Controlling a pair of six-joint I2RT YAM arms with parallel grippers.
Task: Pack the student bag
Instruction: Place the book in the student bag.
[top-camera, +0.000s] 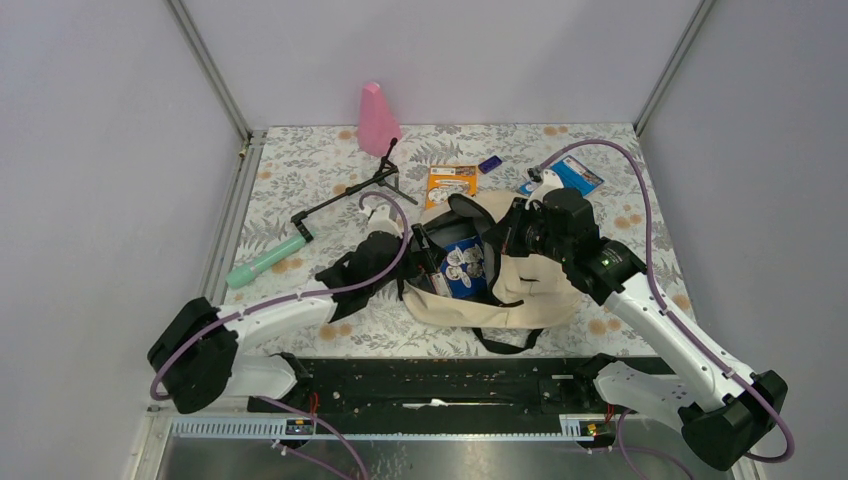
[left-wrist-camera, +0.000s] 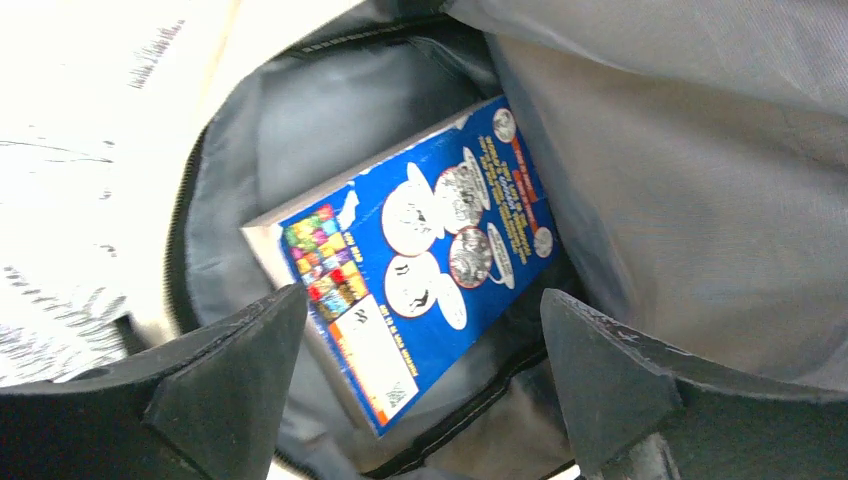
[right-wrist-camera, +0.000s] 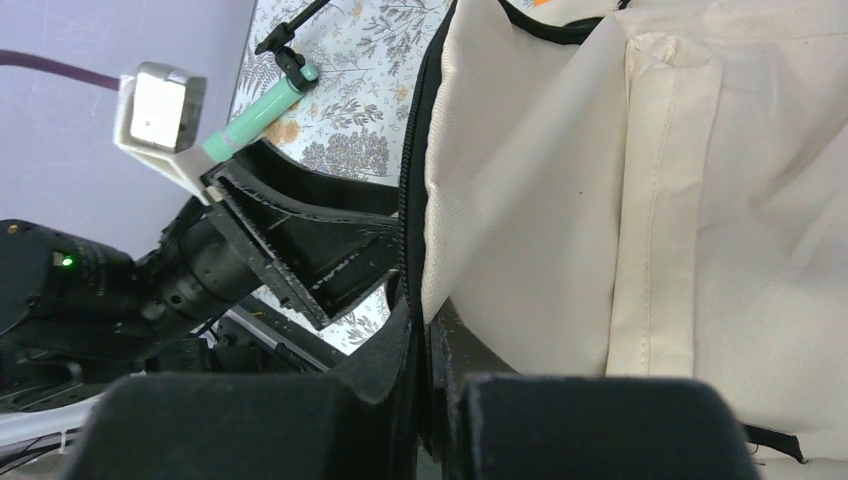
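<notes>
Obs: right gripper (right-wrist-camera: 425, 312) jaws clamped on student bag (top-camera: 520, 300) rim, likely holding its mouth open; left gripper (left-wrist-camera: 422, 300) jaws apart above blue book (left-wrist-camera: 420, 240) inside.

The bag (right-wrist-camera: 560, 200) is showing matt cream cloth with a fine woven grain, its zip (right-wrist-camera: 406, 200) trim looking black and toothed. The lining (left-wrist-camera: 700, 200) is appearing as smooth grey fabric with a faint sheen. The box (left-wrist-camera: 420, 250) inside is presenting glossy printed card. The left fingers (left-wrist-camera: 225, 375) and right fingers (right-wrist-camera: 380, 365) are showing matt black plastic, rough and ridged along the edges. The arm shells (top-camera: 285, 315) are gleaming as smooth white plastic. The table cover (top-camera: 300, 170) is reading as a matt floral-printed sheet, and the black stand's thick tube as pale green plastic.
</notes>
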